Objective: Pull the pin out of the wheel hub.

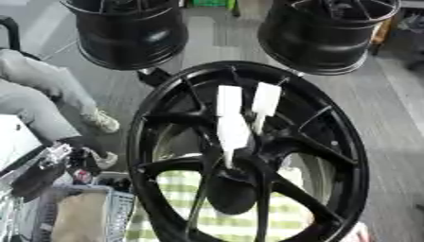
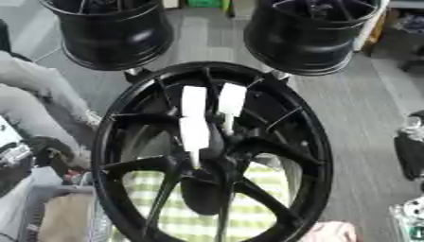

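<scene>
A green-and-white checked cloth is seen at the near edge of the scene, showing through the spokes of a large black wheel hub that stands above it and fills the middle of both views. At the near left corner a grey mesh basket holding something tan is visible, and beside it the robot's left hand appears as a dark shape with silver parts; whether its fingers are spread or curled cannot be told. At the right edge of the right eye view a dark shape with a silver joint is seen, most likely the right hand, and its fingers cannot be made out either. A pinkish thing is cut off by the near edge under the rim.

On the hub, three white pins are seen against the spokes just above the centre: two upper ones side by side, one lower one whose thin tip reaches down to the dark centre boss. No hand is touching them.

Beyond the hub a grey floor with a faint striped grain is laid out. At the left edge a seated person's grey-trousered legs and a light shoe are shown. Farthest away, two more black wheel rims are placed, one at the far left and one at the far right, both raised above the floor.
</scene>
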Controlling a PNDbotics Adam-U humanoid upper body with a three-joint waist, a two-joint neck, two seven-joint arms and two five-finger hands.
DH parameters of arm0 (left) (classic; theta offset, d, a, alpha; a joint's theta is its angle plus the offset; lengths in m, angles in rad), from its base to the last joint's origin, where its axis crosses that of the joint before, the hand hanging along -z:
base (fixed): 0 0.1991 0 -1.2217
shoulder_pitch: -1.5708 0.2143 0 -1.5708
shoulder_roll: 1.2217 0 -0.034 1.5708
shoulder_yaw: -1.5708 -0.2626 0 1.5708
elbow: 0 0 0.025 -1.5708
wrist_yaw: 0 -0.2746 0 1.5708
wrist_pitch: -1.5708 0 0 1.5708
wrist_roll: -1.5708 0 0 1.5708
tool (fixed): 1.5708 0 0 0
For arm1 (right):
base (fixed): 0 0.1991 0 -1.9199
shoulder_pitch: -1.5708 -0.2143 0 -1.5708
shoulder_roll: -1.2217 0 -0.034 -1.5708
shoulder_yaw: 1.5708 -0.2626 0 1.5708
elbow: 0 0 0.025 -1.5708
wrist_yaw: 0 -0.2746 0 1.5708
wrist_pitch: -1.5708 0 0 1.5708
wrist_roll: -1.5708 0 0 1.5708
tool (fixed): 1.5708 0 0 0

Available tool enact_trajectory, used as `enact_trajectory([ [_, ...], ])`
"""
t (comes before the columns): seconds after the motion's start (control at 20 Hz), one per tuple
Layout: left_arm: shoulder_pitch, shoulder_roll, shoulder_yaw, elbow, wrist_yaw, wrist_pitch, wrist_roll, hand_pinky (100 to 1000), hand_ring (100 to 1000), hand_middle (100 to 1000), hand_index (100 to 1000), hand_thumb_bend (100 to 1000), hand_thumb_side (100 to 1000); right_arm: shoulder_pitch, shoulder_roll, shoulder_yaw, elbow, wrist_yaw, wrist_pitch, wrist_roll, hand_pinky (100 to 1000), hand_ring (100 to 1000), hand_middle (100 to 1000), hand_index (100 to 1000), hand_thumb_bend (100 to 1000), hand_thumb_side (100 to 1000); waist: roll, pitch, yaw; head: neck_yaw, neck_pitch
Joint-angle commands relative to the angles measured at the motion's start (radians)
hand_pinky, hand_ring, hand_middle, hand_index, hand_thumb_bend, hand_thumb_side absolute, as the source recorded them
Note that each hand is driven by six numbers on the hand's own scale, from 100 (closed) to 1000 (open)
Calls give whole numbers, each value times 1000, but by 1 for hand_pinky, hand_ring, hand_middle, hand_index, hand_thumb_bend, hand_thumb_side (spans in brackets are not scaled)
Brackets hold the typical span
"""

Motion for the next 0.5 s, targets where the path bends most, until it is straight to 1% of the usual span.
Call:
enact_trajectory([
  [0.05, -11, 5, -1, -13, 5, -6, -1, 592, 464, 600, 705, 100, 912, -23, 4, 36, 15, -39, -65, -7, 490, 403, 675, 818, 126, 359, 4, -8, -1, -5, -3],
  [0.25, -12, 3, -3, -12, 7, -8, -1, 593, 464, 600, 705, 100, 910, -50, 20, 60, 69, -61, -109, -11, 490, 411, 671, 812, 106, 361, 8, -7, -2, -2, -3],
  [0.5, -13, 1, -3, -10, 9, -9, -1, 593, 464, 601, 705, 100, 910, -58, 27, 80, 117, -81, -131, -5, 488, 409, 666, 803, 100, 364, 12, -8, -4, -5, -3],
])
